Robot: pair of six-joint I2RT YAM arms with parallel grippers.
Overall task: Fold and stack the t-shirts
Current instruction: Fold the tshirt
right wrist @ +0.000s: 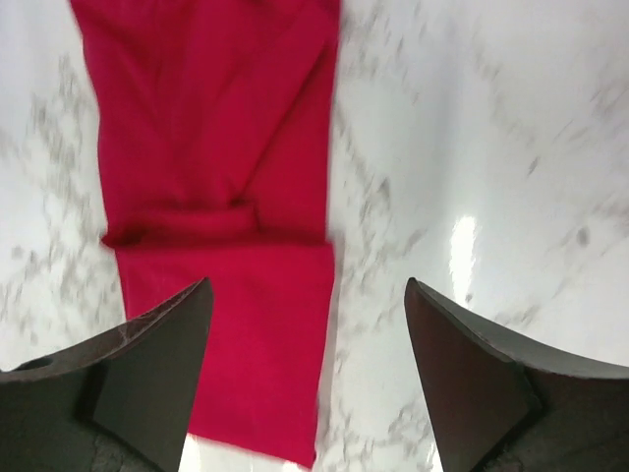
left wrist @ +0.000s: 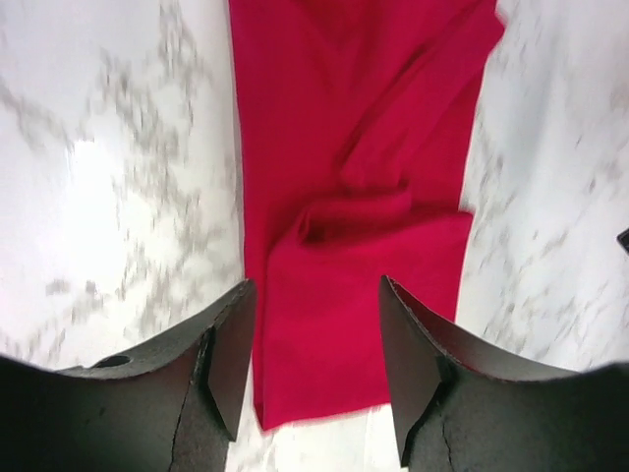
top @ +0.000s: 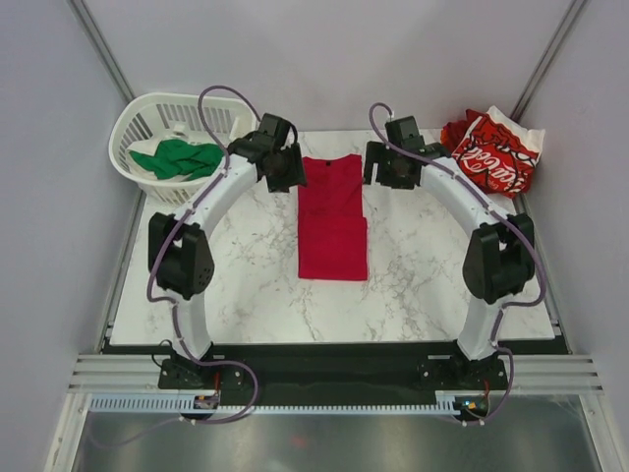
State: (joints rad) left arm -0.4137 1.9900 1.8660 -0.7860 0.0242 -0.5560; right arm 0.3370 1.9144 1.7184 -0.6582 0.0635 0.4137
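The plain crimson-red t-shirt point(top: 332, 218) lies flat in a long folded strip on the middle of the marble table, its sides folded in. My left gripper point(top: 285, 169) hovers open and empty over its far left corner; the shirt runs down the middle of the left wrist view point(left wrist: 354, 197). My right gripper point(top: 385, 167) hovers open and empty over the far right corner, with the shirt's edge below it in the right wrist view point(right wrist: 226, 226). The red-and-white script t-shirt point(top: 494, 150) lies crumpled at the far right corner. The green t-shirt point(top: 177, 158) lies in the basket.
The white slatted plastic basket point(top: 141, 116) stands at the table's far left corner. Grey walls close in the far side and both sides. The marble table point(top: 236, 285) is bare around the red shirt.
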